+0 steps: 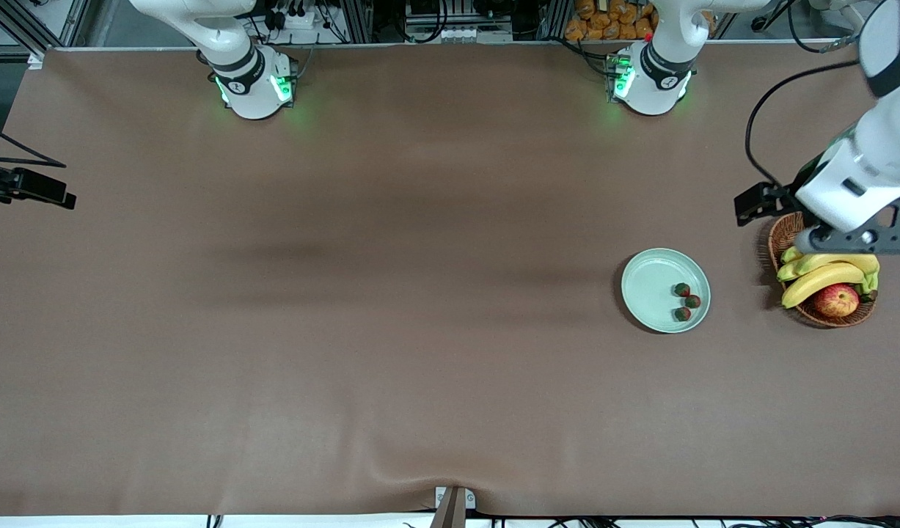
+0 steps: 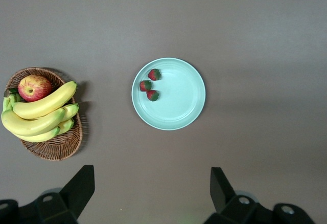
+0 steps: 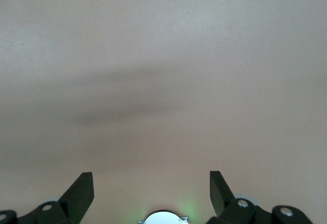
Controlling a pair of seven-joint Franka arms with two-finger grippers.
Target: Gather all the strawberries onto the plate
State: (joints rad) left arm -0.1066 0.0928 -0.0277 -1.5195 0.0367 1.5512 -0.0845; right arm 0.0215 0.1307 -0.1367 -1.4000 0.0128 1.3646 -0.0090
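Observation:
The pale mint plate (image 1: 651, 282) (image 2: 179, 106) lies on the brown table toward the left arm's end. Three strawberries (image 1: 686, 301) (image 2: 149, 85) sit close together in it, near its rim on the basket's side. My left gripper (image 2: 152, 172) hangs high over bare table between the plate and its base, open and holding nothing; its hand (image 1: 857, 240) shows above the basket in the front view. My right gripper (image 3: 152, 175) is open and empty over bare table near its own base. Only a black part (image 1: 28, 187) of it shows in the front view.
A brown wicker basket (image 1: 787, 233) (image 2: 56, 150) stands beside the plate at the left arm's end, holding bananas (image 1: 824, 275) and a red-yellow apple (image 1: 836, 300). The two arm bases (image 1: 253, 84) (image 1: 651, 81) stand along the table's edge farthest from the front camera.

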